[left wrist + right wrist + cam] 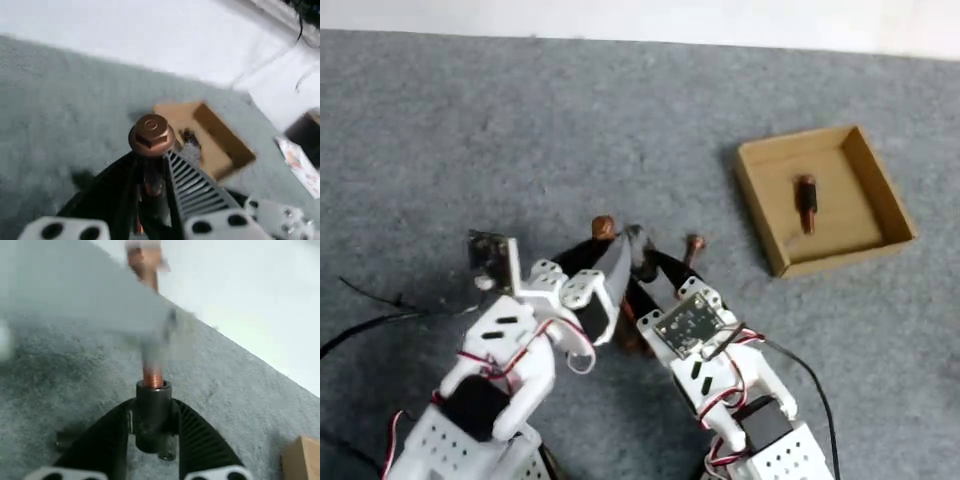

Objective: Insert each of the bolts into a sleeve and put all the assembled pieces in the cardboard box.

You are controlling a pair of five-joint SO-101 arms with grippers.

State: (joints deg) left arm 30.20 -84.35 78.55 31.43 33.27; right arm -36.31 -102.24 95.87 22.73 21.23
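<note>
Two pincers pressed shut, each on one half of a pair. Seen from above, over the middle of the grey carpet (470, 120): left gripper (608, 246) pinching a copper bolt (603, 227), head uppermost, with the right gripper (650, 258) just at its 3 o'clock, clamped round a black sleeve (638, 240). Close by, again at 3 o'clock, a second bolt (694, 244) of the same copper colour, apart from both pincers; upright or lying, cannot tell. Well off at 2 o'clock, a shallow square cardboard box (757, 190) with thin brown walls, and inside it one assembled piece (806, 203), dark with copper at one end, lying along the 12-to-6 line. From the left wrist camera, finer detail: a hexagonal head on a round flange, smooth and shiny, the shank squeezed between a plain black jaw and a pale jaw with a ribbed gripping face. From the right wrist camera, the meeting point itself: a short matte tube held mouth up between two ribbed black jaws, the threaded copper tip sitting right at that mouth. Depth of entry impossible to judge. Carpet short-piled and felt-like throughout.
</note>
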